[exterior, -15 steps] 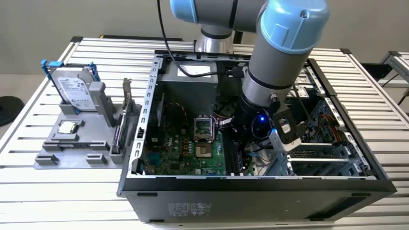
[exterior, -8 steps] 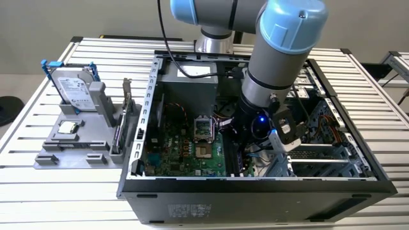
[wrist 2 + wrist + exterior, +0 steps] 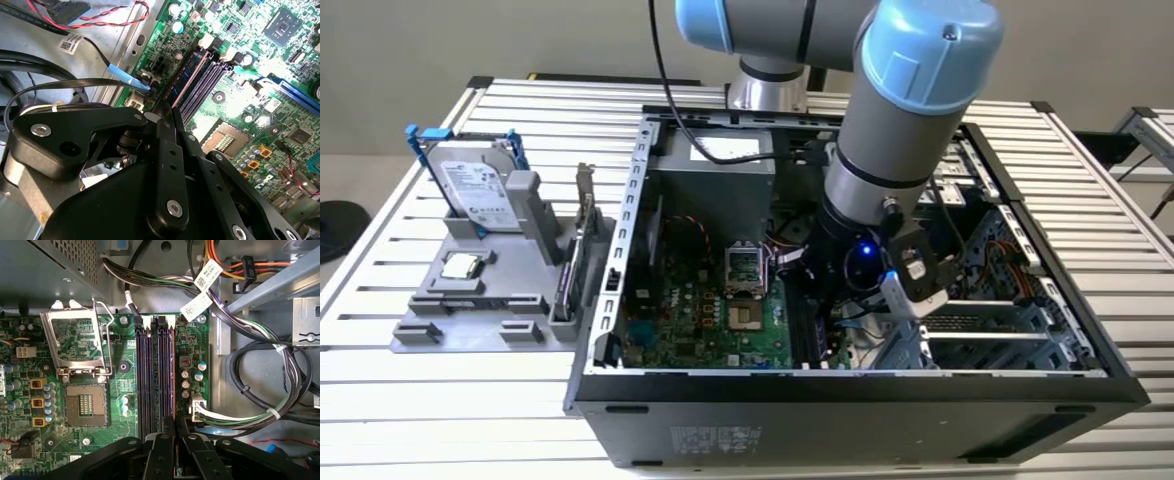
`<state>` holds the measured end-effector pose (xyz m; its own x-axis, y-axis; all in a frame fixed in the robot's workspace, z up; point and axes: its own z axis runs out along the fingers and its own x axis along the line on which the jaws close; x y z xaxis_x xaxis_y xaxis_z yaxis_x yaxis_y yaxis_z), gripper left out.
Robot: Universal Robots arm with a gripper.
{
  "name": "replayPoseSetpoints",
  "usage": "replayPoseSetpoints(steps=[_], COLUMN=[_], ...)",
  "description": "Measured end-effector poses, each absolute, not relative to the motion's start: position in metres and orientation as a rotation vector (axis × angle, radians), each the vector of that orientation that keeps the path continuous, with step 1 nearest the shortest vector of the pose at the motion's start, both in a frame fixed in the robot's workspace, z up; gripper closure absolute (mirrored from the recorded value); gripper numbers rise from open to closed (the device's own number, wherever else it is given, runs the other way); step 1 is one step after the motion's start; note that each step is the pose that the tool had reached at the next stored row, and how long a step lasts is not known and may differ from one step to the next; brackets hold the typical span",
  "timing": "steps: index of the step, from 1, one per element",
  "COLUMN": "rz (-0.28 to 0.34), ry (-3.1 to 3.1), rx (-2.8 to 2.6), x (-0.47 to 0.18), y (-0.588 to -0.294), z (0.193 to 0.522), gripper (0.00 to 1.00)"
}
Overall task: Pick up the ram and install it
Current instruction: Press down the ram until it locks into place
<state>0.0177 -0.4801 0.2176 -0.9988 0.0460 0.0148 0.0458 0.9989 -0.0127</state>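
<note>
Figure: arm working inside the open black computer case, as I see it from the remote station.

(a) Tool. The black two-finger gripper has its fingers drawn narrow. A thin board edge runs out from between the tips, so I judge them closed on the ram, a long, flat, dark circuit-board stick seen edge-on.

(b) Task object. In the second wrist view the ram shows a dark blue face and a pale pink upper edge. It starts at the gripper and runs straight ahead of it. It lies along the outermost of the dark memory slots on the green motherboard. To one side of the tool is the open square processor socket. To the other are bundled grey and white cables.

(c) Progress. Pick-up looks done, and the stick is aligned with its slot. I cannot tell whether it is pressed fully home or whether the end latches have closed. Release is not yet done.

(d) Context. In the exterior view the grey and blue arm reaches down into the case. The grey parts fixture stands well apart from the tool.
</note>
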Motion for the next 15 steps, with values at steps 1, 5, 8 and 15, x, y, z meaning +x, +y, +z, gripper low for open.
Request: replayPoseSetpoints(steps=[1, 5, 8, 15], rz=[0.019, 0.02, 0.02, 0.019], ry=[-3.126, -3.126, -3.125, -3.126], rx=[-0.072, -0.072, -0.072, -0.072], x=[0.0177, 0.0177, 0.0177, 0.0177], y=[-0.4801, -0.4801, -0.4802, -0.4802], z=[0.2174, 0.2163, 0.2156, 0.215], gripper=[1.0, 1.0, 1.0, 1.0])
